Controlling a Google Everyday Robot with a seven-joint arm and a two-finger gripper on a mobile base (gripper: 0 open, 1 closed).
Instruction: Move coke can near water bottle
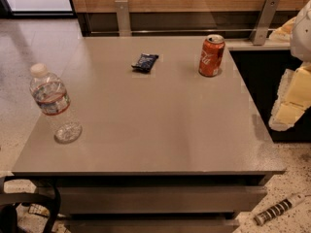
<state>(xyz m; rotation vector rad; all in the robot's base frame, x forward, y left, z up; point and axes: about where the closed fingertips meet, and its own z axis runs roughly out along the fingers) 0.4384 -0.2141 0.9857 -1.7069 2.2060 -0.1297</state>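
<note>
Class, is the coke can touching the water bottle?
Apart. The camera view shows a wide stretch of table between the coke can and the water bottle. The gripper hangs at the right edge, away from both.

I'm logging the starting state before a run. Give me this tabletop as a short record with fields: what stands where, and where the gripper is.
table: grey flat top
coke can: upright, far right part of the table
water bottle: standing on its base, near left edge, white cap on
snack packet: dark blue, lying flat, far middle, left of the coke can
gripper: beyond the table's right edge, touching nothing
can to bottle: far apart, towards opposite corners
task state: coke can not yet moved
</note>
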